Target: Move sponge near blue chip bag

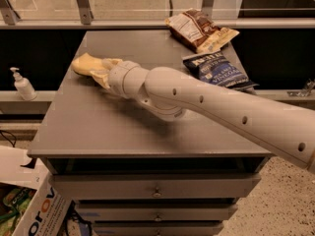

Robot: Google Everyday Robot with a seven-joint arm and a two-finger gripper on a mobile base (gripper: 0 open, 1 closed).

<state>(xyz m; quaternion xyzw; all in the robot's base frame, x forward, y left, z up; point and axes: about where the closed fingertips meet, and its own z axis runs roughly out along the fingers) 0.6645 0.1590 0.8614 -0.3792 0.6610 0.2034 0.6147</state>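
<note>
The pale yellow sponge (pixel 81 63) is at the left side of the grey table top (pixel 98 127), sticking out to the left of my gripper. My gripper (pixel 98 69) is at the end of the long white arm, which reaches across the table from the right. It is shut on the sponge's right end. The dark blue chip bag (pixel 216 70) lies flat at the table's right side, partly behind the arm and well apart from the sponge.
A brown-and-white snack bag (pixel 199 29) lies at the table's back right. A soap dispenser (pixel 22 85) stands on a ledge to the left. Drawers (pixel 157 191) are below the table top, and a cardboard box (pixel 34 215) is on the floor at lower left.
</note>
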